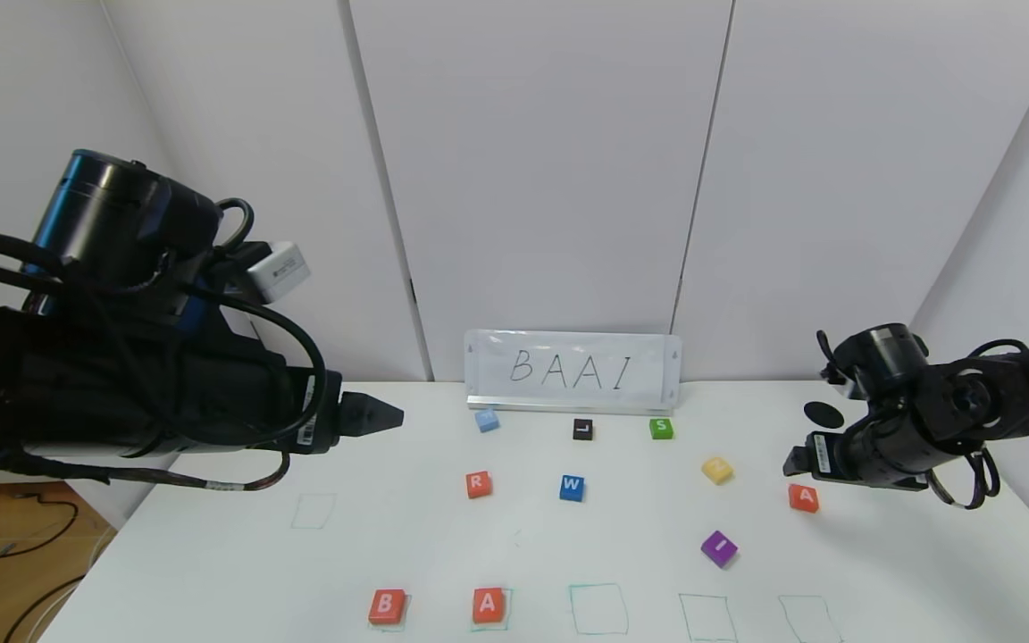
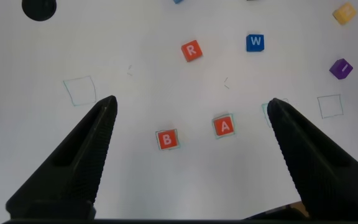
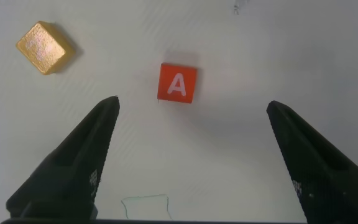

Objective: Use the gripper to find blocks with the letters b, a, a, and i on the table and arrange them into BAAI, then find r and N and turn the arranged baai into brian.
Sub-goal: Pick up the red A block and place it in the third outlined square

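The right hand (image 3: pixel 191 155) is hovering wide apart, holding nothing, above the second A block (image 3: pixel 178 83); the left hand (image 2: pixel 191 158) is hanging wide too.

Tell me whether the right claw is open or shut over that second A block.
Open. The right claw has its fingers spread wide, empty, above the A block.

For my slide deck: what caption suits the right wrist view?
Open right hand hovering above the second orange-red A block on the table.
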Controlling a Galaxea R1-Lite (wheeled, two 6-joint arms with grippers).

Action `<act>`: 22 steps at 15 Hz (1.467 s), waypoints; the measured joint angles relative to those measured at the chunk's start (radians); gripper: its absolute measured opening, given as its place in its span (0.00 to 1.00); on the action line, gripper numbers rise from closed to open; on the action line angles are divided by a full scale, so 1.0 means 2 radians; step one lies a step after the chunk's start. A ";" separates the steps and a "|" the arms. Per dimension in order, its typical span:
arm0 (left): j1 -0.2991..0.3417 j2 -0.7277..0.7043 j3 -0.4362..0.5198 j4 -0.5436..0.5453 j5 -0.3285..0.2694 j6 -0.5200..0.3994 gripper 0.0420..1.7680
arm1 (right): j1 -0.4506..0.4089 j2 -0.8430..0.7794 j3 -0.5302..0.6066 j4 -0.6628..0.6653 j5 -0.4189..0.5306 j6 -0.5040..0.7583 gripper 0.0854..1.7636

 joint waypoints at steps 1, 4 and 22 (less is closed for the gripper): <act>0.000 0.000 0.000 0.000 0.004 0.000 0.97 | 0.000 0.004 0.000 0.000 0.000 0.004 0.97; -0.001 0.000 0.000 0.000 0.007 0.001 0.97 | 0.007 0.017 -0.001 -0.004 -0.005 0.028 0.97; -0.004 0.000 0.017 -0.028 0.015 0.009 0.97 | 0.007 0.069 0.000 -0.052 -0.006 0.071 0.97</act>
